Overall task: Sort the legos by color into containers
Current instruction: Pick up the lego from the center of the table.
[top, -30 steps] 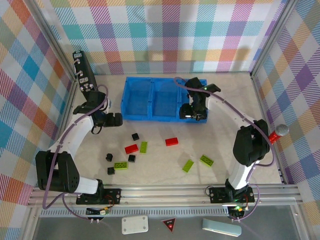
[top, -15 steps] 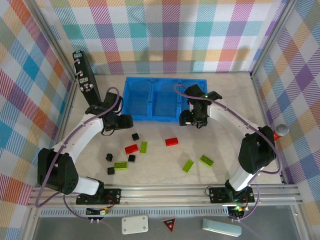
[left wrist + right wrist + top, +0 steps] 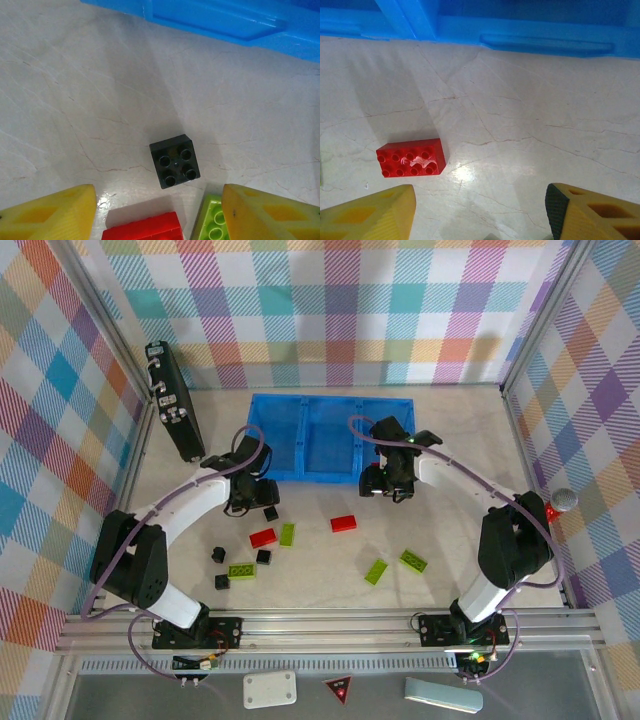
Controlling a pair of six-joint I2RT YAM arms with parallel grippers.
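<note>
We'd pinch the likely light, stiff, slippery black brick [image 3: 175,161] near the blue tray [image 3: 225,20] across its flat sides; left claw [image 3: 159,200] partly closed, still empty.

We see bright, even light from overhead. Soft, broad shadows cross the pale marbled tabletop [image 3: 530,125], and white glare sits beside the red studded plastic brick [image 3: 411,158]. The small black studded cube [image 3: 175,161] looks sharp.
</note>
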